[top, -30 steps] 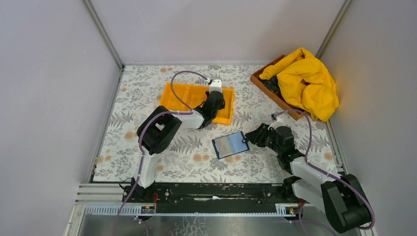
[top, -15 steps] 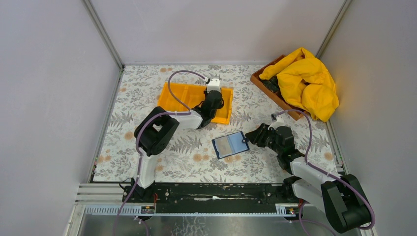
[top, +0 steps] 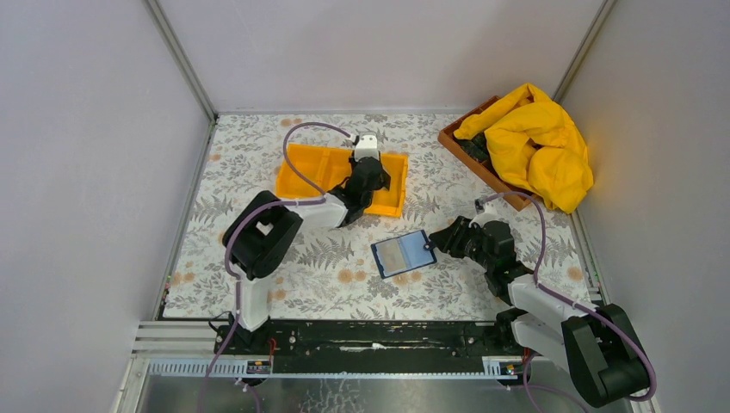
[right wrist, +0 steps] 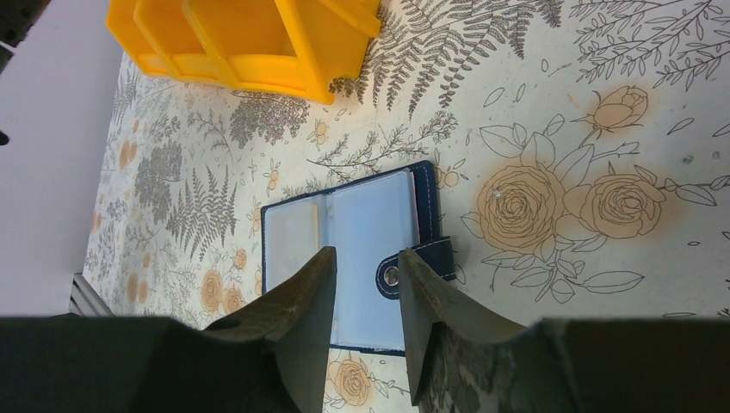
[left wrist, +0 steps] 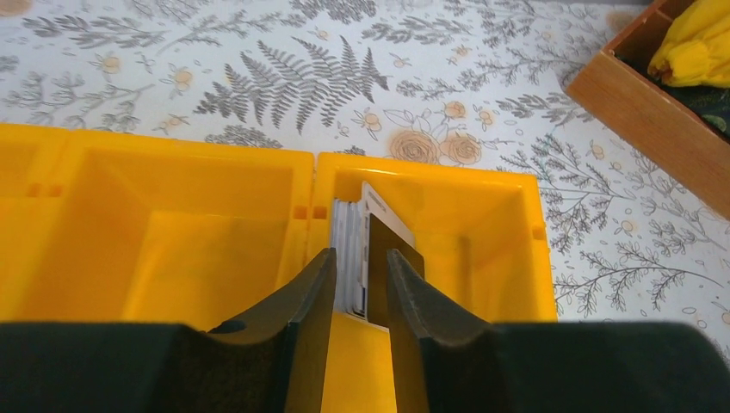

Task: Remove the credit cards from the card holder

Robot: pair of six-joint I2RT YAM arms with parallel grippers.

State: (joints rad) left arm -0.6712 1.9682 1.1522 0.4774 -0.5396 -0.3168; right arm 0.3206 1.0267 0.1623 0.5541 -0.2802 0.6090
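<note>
The card holder point(top: 403, 254) lies open and flat on the floral table, dark blue with pale lining, snap strap at its right; it also shows in the right wrist view point(right wrist: 361, 224). My right gripper point(top: 436, 243) hovers just over its strap side point(right wrist: 365, 251), jaws a little apart and empty. The credit cards point(left wrist: 349, 232) stand on edge in the right compartment of the orange tray point(top: 310, 163), leaning on the divider, with a darker tan card point(left wrist: 396, 249) beside the pale ones. My left gripper point(top: 372, 176) is above that compartment point(left wrist: 360, 254), jaws slightly apart, the cards beyond the tips.
A wooden box point(top: 469, 151) with a yellow cloth point(top: 534, 142) stands at the back right; its corner shows in the left wrist view point(left wrist: 646, 112). Grey walls enclose the table on three sides. The tray's other compartments point(left wrist: 215, 172) show nothing inside.
My left arm and gripper have shifted slightly left over the tray. The right arm and the card holder have not moved.
</note>
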